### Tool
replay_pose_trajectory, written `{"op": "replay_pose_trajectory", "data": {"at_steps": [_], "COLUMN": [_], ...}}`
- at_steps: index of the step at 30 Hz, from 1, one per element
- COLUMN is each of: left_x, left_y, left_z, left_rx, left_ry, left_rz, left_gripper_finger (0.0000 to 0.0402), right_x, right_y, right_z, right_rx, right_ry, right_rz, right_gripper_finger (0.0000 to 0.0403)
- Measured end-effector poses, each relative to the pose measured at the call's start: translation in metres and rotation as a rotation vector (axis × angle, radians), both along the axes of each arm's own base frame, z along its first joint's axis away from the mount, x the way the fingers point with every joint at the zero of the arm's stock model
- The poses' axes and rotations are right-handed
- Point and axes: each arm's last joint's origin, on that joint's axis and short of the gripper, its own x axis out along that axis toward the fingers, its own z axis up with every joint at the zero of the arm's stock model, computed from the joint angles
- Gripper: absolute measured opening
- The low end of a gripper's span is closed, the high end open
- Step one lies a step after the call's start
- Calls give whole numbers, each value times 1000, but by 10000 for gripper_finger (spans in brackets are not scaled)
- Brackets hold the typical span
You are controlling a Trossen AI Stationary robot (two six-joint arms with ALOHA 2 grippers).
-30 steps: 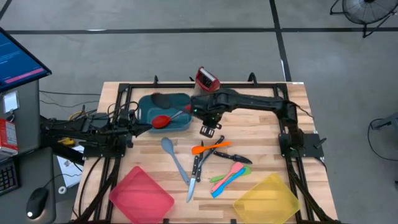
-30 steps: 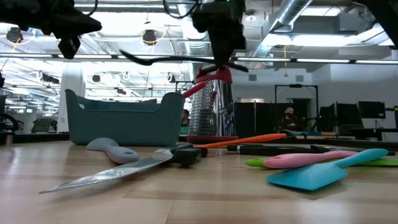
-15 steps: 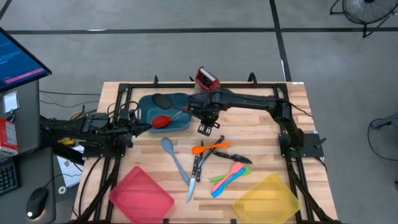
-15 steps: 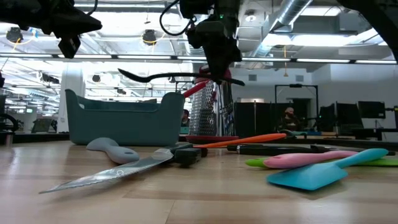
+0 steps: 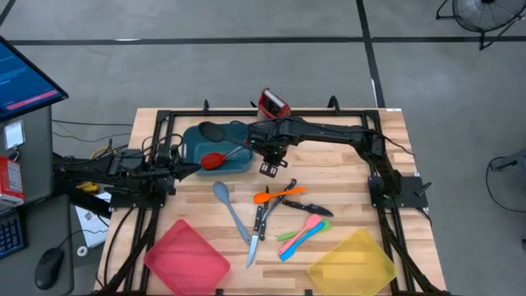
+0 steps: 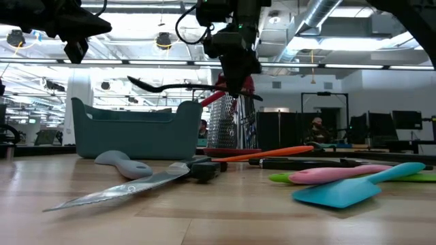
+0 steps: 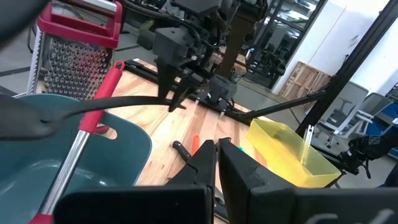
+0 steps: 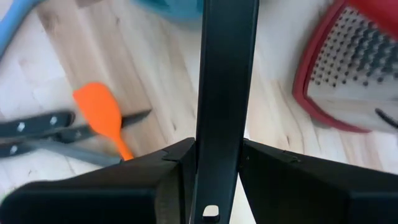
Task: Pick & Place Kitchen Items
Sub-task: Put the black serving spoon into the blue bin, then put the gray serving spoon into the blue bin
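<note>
Above teal tray (image 5: 194, 151), right fingers (image 8: 214, 163) grip black ladle (image 6: 158, 86).

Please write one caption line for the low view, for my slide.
The right gripper holds the black ladle level in the air above the teal tray, with the other utensils lying on the table.

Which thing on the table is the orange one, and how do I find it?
Start at the teal tray at the table's back. Come toward the front to the utensil pile beside the black-handled knives. The orange spatula is the only orange piece.
</note>
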Motion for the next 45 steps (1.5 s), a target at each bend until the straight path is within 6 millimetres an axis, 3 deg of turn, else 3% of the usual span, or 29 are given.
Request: {"op": "replay_pose_trajectory", "data": {"at_steps": [8,20,28,33,38,45], "left_x": [0,0,0,0,0,0], "left_y": [0,0,0,0,0,0], "left_z": [0,0,0,0,0,0], "left_rx": [-1,15,18,18,20,25], "left_ry": [-1,0,1,1,3,4], "left_rz": [0,0,0,0,-1,-1], "left_gripper_finger": [2,2,2,2,2,2], "right_x": [3,3,4,5,10,7], "right_y": [6,5,6,6,5,3], "right_z": [-18,-16,-16,-15,4,58], "right_rx": [16,9,7,3,-9,-30], "right_ry": [81,69,61,55,-21,-149], "right_rz": [33,30,30,29,31,24], "right_gripper_finger": [96,98,233,255,258,259]}}
